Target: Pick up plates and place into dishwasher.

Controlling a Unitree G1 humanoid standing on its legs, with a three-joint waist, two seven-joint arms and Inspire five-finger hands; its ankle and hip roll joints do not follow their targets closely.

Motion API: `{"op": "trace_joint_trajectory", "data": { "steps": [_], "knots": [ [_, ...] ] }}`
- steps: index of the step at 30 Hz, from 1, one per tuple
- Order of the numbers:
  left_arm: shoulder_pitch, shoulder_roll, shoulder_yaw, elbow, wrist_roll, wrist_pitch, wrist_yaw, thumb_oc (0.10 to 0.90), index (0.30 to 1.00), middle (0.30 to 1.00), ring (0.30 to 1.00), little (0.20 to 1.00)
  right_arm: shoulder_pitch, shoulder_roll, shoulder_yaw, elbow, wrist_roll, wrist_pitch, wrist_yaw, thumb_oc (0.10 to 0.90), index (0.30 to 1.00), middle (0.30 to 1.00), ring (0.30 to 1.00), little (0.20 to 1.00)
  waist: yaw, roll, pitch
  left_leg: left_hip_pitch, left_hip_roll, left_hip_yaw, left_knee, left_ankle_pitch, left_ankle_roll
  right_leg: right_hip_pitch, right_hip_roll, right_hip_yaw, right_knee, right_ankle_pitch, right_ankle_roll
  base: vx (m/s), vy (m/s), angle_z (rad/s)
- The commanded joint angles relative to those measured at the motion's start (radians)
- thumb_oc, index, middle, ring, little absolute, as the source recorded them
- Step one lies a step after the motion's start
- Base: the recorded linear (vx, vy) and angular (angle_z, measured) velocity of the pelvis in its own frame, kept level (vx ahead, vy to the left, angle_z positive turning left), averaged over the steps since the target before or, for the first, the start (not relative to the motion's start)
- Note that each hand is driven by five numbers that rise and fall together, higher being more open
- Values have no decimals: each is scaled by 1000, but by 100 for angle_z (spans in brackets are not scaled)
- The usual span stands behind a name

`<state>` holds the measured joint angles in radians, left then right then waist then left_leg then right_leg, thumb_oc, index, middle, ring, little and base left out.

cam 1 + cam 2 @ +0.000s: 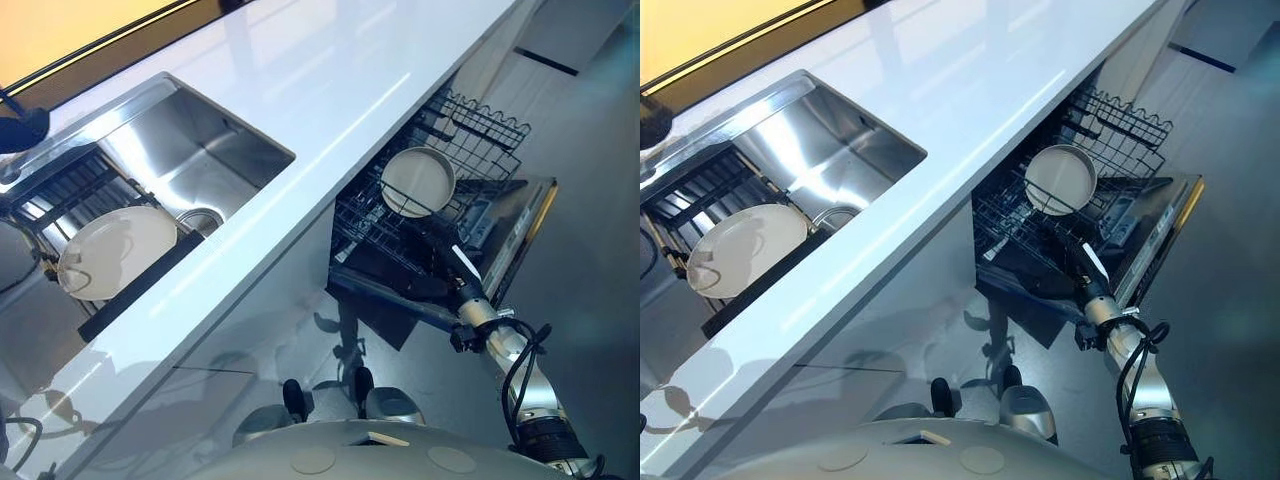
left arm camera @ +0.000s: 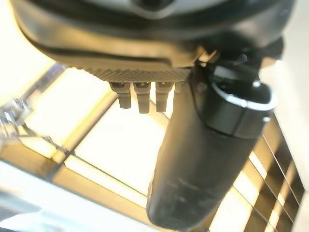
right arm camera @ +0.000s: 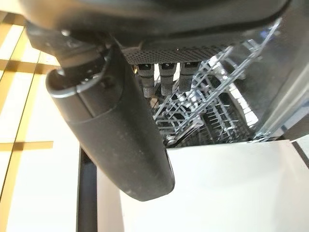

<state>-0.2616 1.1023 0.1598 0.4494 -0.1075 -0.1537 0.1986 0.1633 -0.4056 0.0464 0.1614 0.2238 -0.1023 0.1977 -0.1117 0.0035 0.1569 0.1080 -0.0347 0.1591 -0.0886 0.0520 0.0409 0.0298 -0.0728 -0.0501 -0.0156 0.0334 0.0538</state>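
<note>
In the dishwasher rack (image 1: 440, 215), one plate (image 1: 418, 181) stands upright; another plate (image 1: 115, 250) waits by the sink (image 1: 200, 150). Right hand (image 1: 435, 262), fingers relaxed and empty, could be snagged on rack wires.

My right hand (image 1: 432, 262) fingertips hidden among dishwasher rack (image 1: 480, 130) wires, sink-rack plate (image 1: 115, 250) lower rim clear of countertop (image 1: 330, 100)

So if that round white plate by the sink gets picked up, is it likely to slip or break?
The round white plate looks glazed and rigid, so probably slippery and breakable if dropped. It leans in the dark rack, so it may tip when nudged.
</note>
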Motion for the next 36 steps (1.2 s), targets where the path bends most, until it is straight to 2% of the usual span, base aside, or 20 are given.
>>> {"op": "trace_joint_trajectory", "data": {
  "steps": [1,12,19,23,25,26,27,28,29,31,33,36],
  "knots": [
    [-163,67,11,48,-21,-12,12,800,900,900,900,900,-54,-15,-21,-63,27,-87,-20,800,900,900,900,900,-11,64,-25,2,-71,11,62,-130,75,-101,24,-12,108,-58,66,21,88,-22],
    [-252,13,-125,153,12,68,-97,800,900,900,900,900,-58,-21,-12,-24,3,-126,-55,800,900,900,900,900,-32,57,10,-45,-83,48,107,-133,80,-190,-6,11,148,-14,67,8,91,-15],
    [-279,-1,-177,204,16,126,-171,800,900,900,900,900,-65,-40,3,-13,-4,-139,-77,800,900,900,900,900,-34,60,31,-73,-89,60,128,-133,84,-231,-20,17,168,0,61,-13,95,-5],
    [-272,-2,-196,226,52,128,-171,800,900,900,900,900,-69,-55,13,-20,-1,-137,-87,800,900,900,900,900,-28,62,44,-87,-91,63,142,-133,82,-239,-28,10,171,4,58,-41,59,-2],
    [-273,2,-197,229,67,122,-139,800,900,900,900,900,-71,-60,16,-21,2,-138,-93,800,900,900,900,900,-26,64,46,-90,-91,62,142,-130,81,-241,-30,7,171,4,57,-18,16,2],
    [-275,9,-191,227,66,114,-80,800,900,900,900,900,-72,-58,17,-19,2,-140,-97,800,900,900,900,900,-22,65,47,-91,-92,59,139,-127,80,-242,-31,3,171,3,57,-33,31,5],
    [-277,13,-179,222,77,111,-11,800,900,900,900,900,-73,-56,15,-16,2,-139,-99,800,900,900,900,900,-19,67,45,-90,-93,57,134,-124,79,-241,-31,1,171,1,56,-36,30,1],
    [-280,20,-170,218,75,84,68,800,900,900,900,900,-72,-55,18,-13,3,-141,-104,800,900,900,900,900,-17,68,43,-89,-93,53,130,-122,79,-239,-31,-1,169,-2,55,-36,26,0],
    [-283,29,-136,197,72,44,217,800,900,900,900,900,-68,-47,20,-6,-5,-149,-110,800,900,900,900,900,-11,69,38,-87,-94,48,124,-120,78,-235,-33,-7,166,-6,54,-47,31,1],
    [-257,25,-62,144,72,-2,365,800,900,900,900,900,-64,-27,15,9,-23,-161,-110,800,900,900,900,900,1,72,31,-84,-94,41,115,-120,77,-231,-35,-14,166,-11,52,-41,31,7],
    [-201,-1,18,88,111,-31,447,800,900,900,900,900,-61,-1,16,14,-48,-166,-110,800,900,900,900,900,10,75,24,-79,-93,34,105,-117,74,-226,-36,-20,167,-18,52,-30,23,16],
    [-144,-34,75,30,154,-46,506,800,900,900,900,900,-52,22,29,11,-73,-166,-121,800,900,900,900,900,18,75,12,-70,-93,27,90,-116,71,-218,-37,-29,169,-27,50,-37,18,13]
  ]
}}
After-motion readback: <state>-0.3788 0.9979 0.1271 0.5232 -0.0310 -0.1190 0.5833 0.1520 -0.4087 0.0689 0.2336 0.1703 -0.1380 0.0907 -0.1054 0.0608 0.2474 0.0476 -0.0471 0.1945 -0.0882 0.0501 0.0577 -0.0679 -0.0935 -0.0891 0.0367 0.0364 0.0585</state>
